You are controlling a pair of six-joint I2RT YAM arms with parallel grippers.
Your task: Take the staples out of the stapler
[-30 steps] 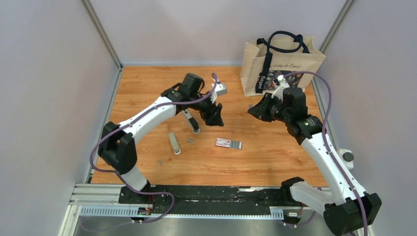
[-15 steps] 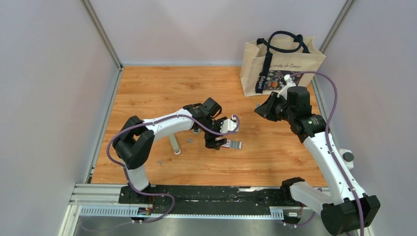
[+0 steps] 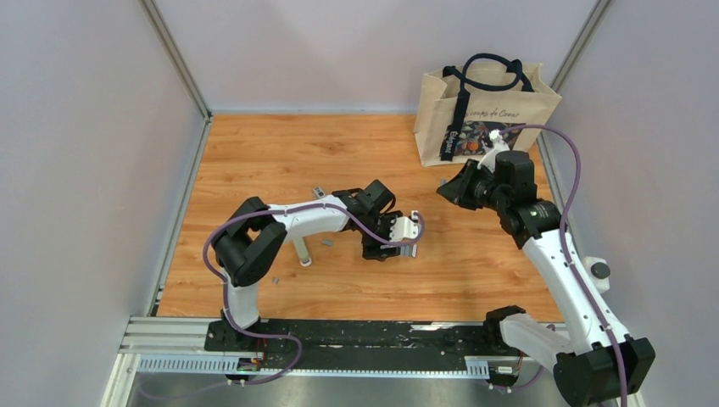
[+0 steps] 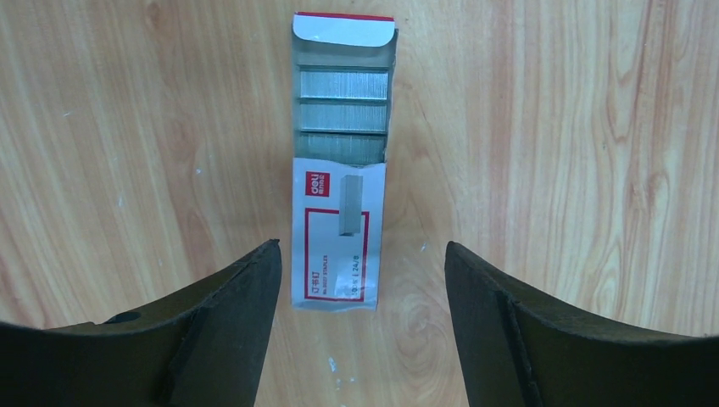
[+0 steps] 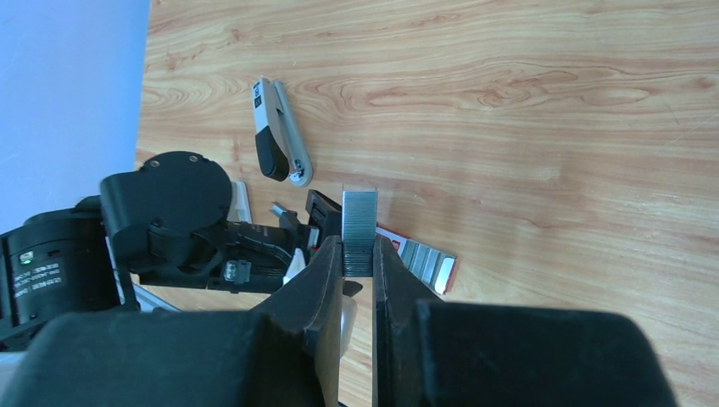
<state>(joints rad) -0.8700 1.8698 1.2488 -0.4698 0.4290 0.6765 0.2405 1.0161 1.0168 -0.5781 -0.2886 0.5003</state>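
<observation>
One strip of staples (image 5: pixel 359 212) is being pinched upright between the fingers of the right gripper (image 5: pixel 358 251), above the table (image 3: pixel 254 153). Just beside it, the left gripper (image 4: pixel 360 254) is being held spread wide over an open red-and-white box (image 4: pixel 337 246). Farther out, the stapler (image 5: pixel 281 144) is being seen lying on the wood.

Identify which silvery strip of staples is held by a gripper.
The silvery staple strip pinched in the right gripper; some other strips lie in the open red-and-white cardboard box below the left gripper.
</observation>
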